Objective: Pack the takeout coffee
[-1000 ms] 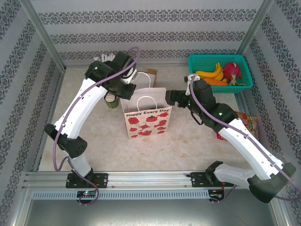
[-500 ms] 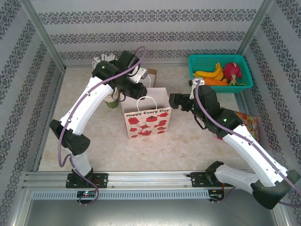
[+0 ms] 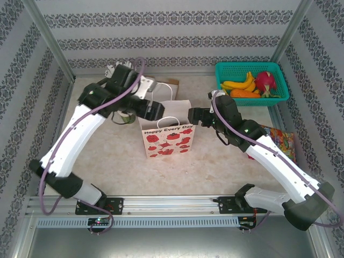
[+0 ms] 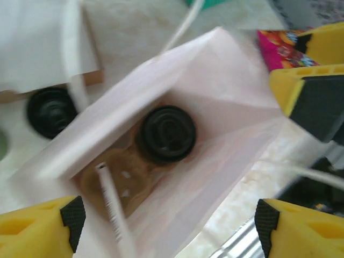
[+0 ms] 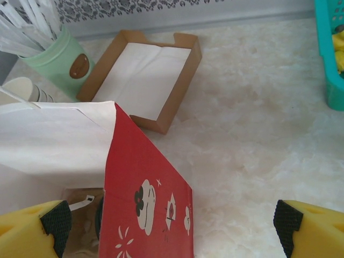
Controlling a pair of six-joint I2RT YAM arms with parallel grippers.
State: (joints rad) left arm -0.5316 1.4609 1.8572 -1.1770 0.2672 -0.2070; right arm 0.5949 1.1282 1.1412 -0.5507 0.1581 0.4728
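One lidded coffee cup [image 4: 165,133] stands inside the white paper bag [image 4: 231,107], a second cup [image 4: 49,111] just outside it. The left gripper [image 4: 169,216] hovers over the bag's mouth, fingers spread wide, holding nothing; the right gripper [image 5: 171,223], equally wide, straddles the bag's side edge.

coffee cup [image 4: 166,133] body hidden inside bag [image 4: 226,80], left wrist view blurred
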